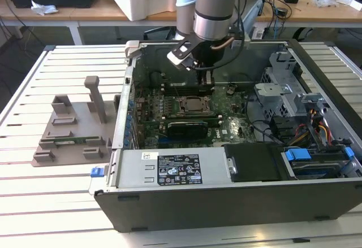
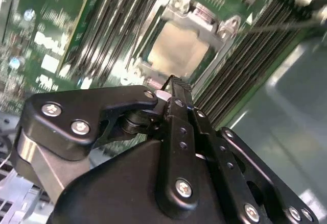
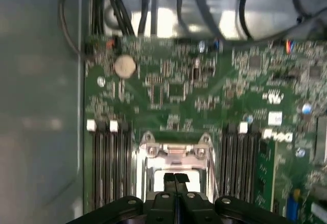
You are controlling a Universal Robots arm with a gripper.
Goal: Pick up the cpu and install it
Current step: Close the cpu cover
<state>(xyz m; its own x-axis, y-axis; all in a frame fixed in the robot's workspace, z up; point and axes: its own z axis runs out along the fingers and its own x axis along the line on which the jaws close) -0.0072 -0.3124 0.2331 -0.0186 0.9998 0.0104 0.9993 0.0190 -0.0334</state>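
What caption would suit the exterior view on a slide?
Robot arm, jaws pointing down, above the processor socket inside an open computer case.

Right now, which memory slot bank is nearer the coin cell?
The memory slot bank along the bare grey case wall; the other bank lies across the cpu socket.

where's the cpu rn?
The cpu lies in the socket on the motherboard, mid-case in the exterior view, directly under the gripper.
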